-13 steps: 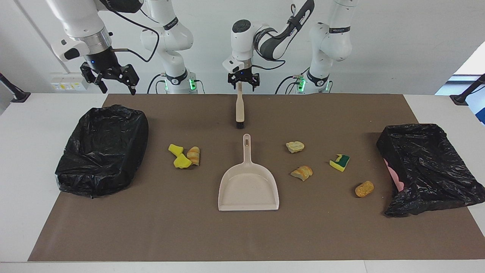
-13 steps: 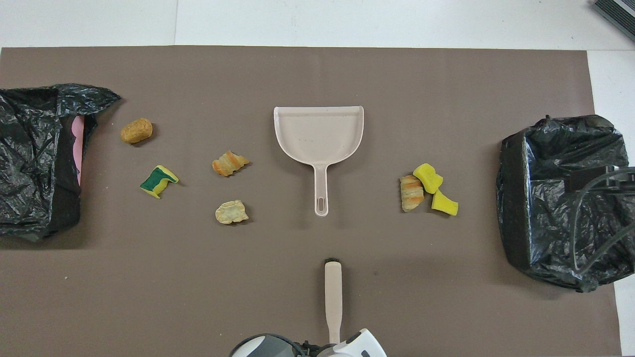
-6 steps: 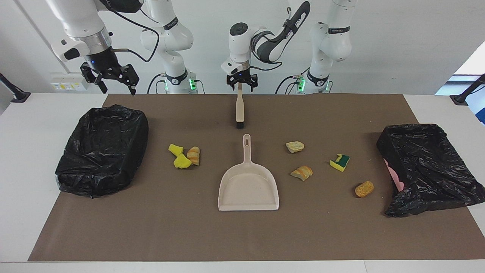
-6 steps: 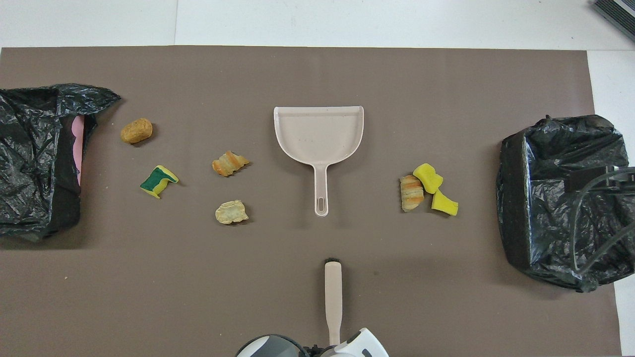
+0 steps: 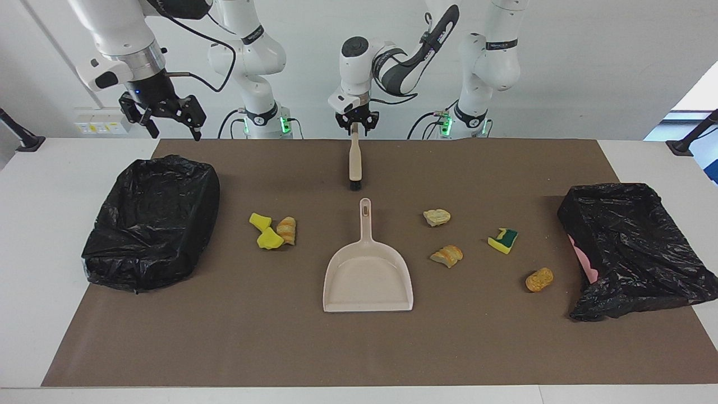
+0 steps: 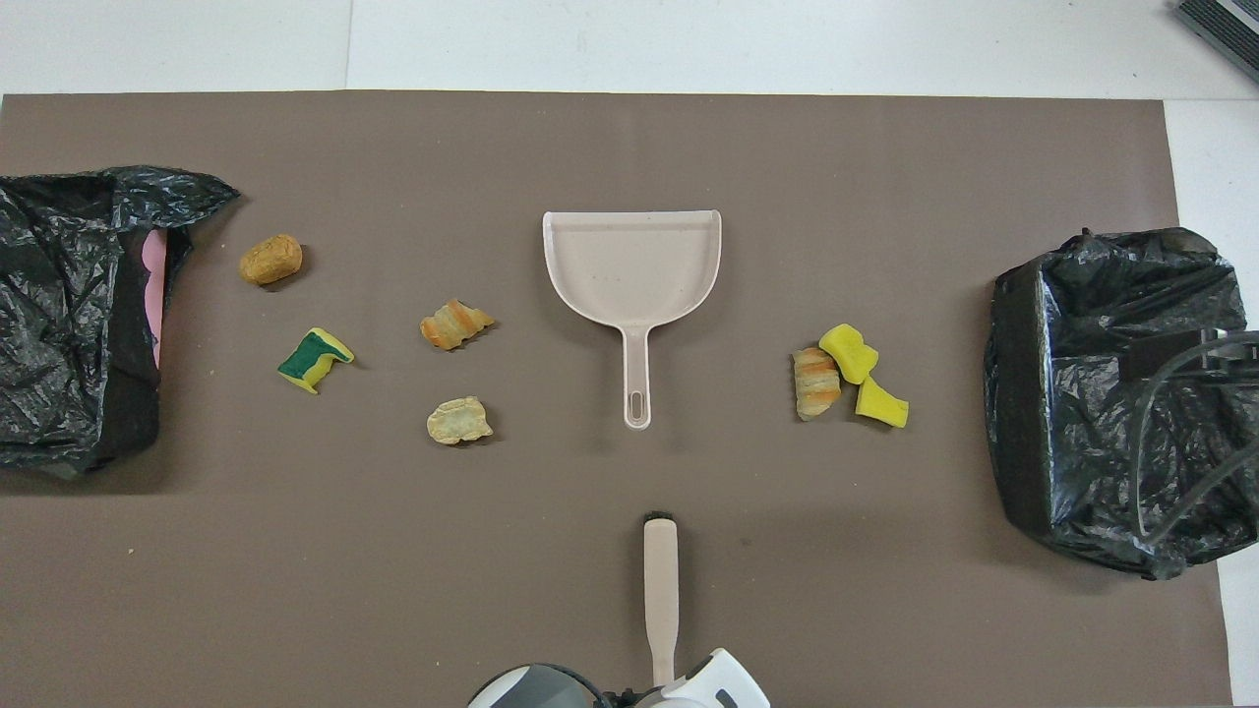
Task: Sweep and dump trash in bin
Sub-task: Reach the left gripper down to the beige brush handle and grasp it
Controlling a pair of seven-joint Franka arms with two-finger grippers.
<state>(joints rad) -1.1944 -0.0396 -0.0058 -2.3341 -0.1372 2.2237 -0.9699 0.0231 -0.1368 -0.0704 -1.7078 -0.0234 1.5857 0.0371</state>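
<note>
At brush handle (image 5: 354, 159), left gripper (image 5: 354, 128) now closing.

The dustpan (image 5: 367, 278) and the brush (image 5: 354, 160) handle were beige, on a brown mat (image 5: 359, 348) over a white counter (image 5: 33, 235). Beside the dustpan lay yellow, orange-and-cream striped and yellow-and-green sponge chunks (image 5: 272, 230). Both bin bags (image 5: 151, 221) were black, one showing pink.

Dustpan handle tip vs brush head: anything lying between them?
Nothing. Between the dustpan handle tip and the brush bristles there is only bare brown mat; the overhead view shows the gap clearest. The trash chunks lie off to either side.
</note>
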